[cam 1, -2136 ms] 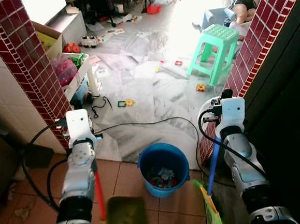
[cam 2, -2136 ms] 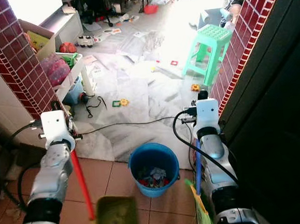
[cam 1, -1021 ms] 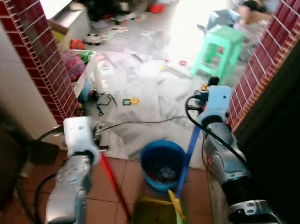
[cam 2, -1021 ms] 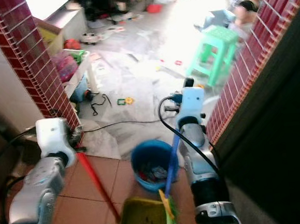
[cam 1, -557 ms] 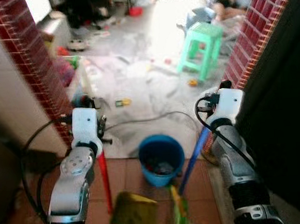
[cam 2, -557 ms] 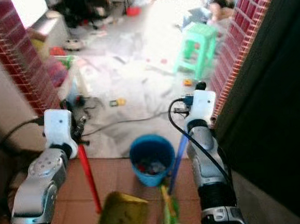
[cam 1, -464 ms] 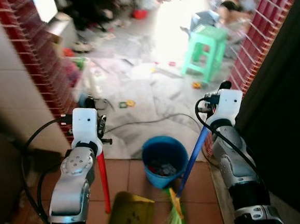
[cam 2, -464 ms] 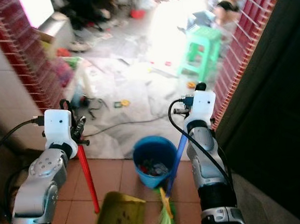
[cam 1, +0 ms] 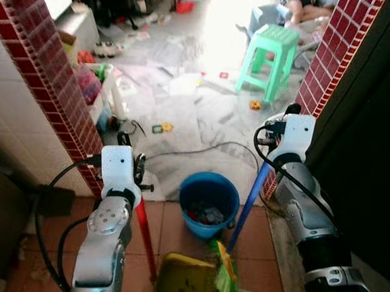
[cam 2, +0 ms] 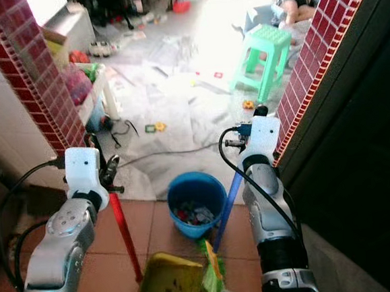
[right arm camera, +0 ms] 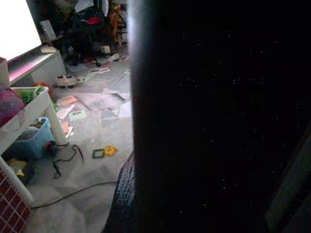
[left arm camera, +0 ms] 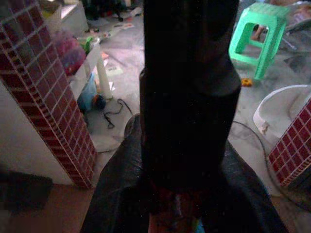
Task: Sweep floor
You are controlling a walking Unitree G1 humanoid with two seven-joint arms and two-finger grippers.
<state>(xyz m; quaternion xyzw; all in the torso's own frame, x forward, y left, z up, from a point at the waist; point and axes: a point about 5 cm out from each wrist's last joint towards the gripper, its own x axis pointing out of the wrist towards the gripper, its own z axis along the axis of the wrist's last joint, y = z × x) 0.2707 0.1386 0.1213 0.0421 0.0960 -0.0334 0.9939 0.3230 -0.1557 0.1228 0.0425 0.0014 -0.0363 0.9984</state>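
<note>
We have the broom (cam 1: 248,203) by its blue handle in our right gripper (cam 1: 272,163), its green bristles down on the tile floor (cam 1: 29,267) right next to the yellow dustpan (cam 1: 182,282). The dustpan's red handle (cam 1: 144,234) runs up into our left gripper (cam 1: 136,184). Each set of jaws looks clamped on its handle. The blue bucket (cam 1: 209,200) just ahead already holds some scraps, so we judge that part of the sweeping is done. Much is left: beyond the brick pillar (cam 1: 48,83), the marble floor (cam 1: 192,112) carries scattered paper, small toys and a black cable (cam 1: 195,149), around the green stool (cam 1: 272,55).
</note>
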